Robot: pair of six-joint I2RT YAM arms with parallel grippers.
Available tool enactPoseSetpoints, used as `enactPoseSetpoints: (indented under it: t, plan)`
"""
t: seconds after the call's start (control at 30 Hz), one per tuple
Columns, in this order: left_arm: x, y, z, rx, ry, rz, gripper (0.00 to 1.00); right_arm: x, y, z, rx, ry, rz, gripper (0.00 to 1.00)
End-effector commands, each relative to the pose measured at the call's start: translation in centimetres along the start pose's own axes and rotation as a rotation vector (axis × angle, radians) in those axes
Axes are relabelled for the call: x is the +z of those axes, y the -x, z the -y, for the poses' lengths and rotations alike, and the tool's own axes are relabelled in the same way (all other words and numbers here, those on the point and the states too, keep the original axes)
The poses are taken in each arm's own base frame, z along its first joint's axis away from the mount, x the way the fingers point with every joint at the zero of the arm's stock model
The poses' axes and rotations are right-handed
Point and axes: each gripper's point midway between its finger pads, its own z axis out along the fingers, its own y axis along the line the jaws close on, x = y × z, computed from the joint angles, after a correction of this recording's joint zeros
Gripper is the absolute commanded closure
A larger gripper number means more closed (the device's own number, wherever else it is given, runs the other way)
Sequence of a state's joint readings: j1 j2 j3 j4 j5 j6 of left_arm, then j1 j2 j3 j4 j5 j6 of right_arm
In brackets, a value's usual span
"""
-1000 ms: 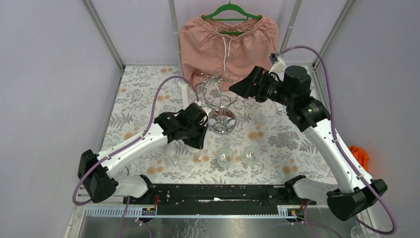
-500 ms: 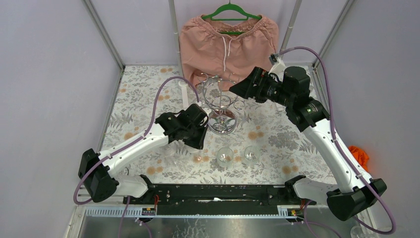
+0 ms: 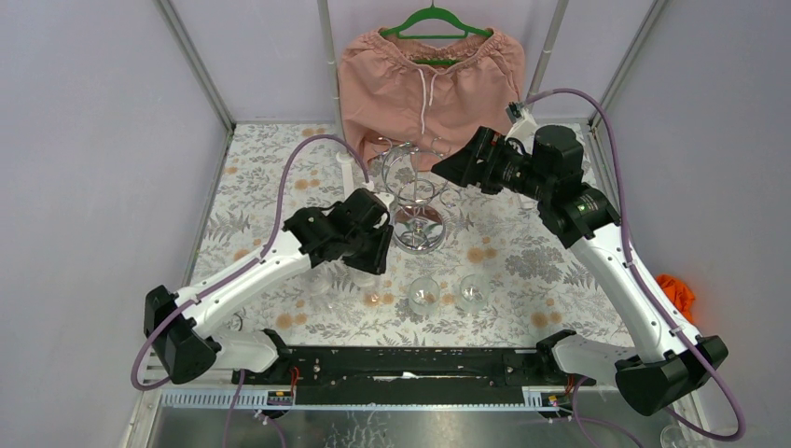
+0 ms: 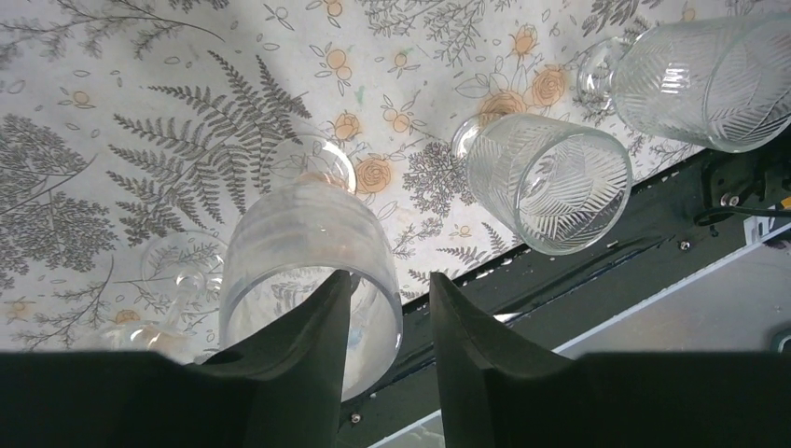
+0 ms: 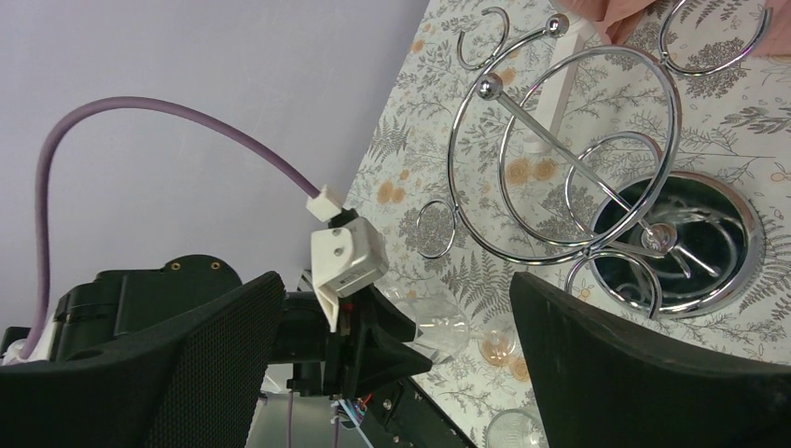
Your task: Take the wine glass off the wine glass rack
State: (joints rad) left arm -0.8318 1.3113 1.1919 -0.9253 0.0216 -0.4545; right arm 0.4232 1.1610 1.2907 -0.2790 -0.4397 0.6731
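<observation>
The left fingers (image 4: pixel 298 373) are sitting parted astride the wine glass (image 4: pixel 298 243) rim, seemingly freeing it on the bench (image 3: pixel 270 187). The right fingers (image 5: pixel 187 373) are hovering spread wide by the wine glass rack (image 3: pixel 417 231).

wine glass rack (image 5: pixel 690 201): standing on floral table (image 5: pixel 438 121) | fingers (image 5: pixel 644 373): spread wide, empty | left arm (image 5: pixel 140 289): near rack

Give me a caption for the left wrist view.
Left jaws straddle the rim of a wine glass standing on the flowered tablecloth.

Soft, even brightness is spread throughout. Glare is caught on the wine glass rack (image 5: pixel 718 271) at three o'clock; the left claw (image 4: pixel 390 285) is rendered blurred, seemingly defocused.
</observation>
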Motion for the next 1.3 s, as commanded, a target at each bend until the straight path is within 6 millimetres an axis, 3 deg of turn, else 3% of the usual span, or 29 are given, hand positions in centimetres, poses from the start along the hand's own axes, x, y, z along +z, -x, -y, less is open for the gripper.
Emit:
enactPoseSetpoints:
  t: [0.0,0.27,0.43,0.6,0.73,0.9,1.07,1.27]
  plan:
    - [-1.9,1.1,-0.3,-0.006,0.042,0.052,0.55,-0.5,0.7,-0.6,-0.047,0.028,0.026,0.00]
    - [-5.9,3.7,-0.1,-0.013,0.063,0.146,0.54,-1.1,1.1,0.5,-0.079,-0.054,0.042,0.00]
    - [-11.0,8.0,0.5,-0.050,0.053,0.350,0.54,-2.1,1.9,2.1,-0.102,-0.177,0.083,0.00]
    - [-16.3,12.1,-0.7,-0.157,0.093,0.635,0.53,-3.2,2.9,3.9,-0.129,-0.307,0.127,0.00]
    - [-19.2,13.7,-3.6,-0.274,0.199,0.824,0.50,-3.9,3.1,5.4,-0.142,-0.388,0.143,0.00]
    - [-19.9,14.4,-6.8,-0.382,0.365,0.930,0.46,-4.5,3.1,7.7,-0.152,-0.493,0.157,0.00]
    - [-19.3,15.7,-7.2,-0.420,0.343,0.939,0.42,-4.8,3.0,9.1,-0.165,-0.565,0.152,0.00]
    - [-18.7,16.8,-7.5,-0.435,0.277,0.919,0.42,-5.1,2.8,9.3,-0.178,-0.570,0.150,0.00]
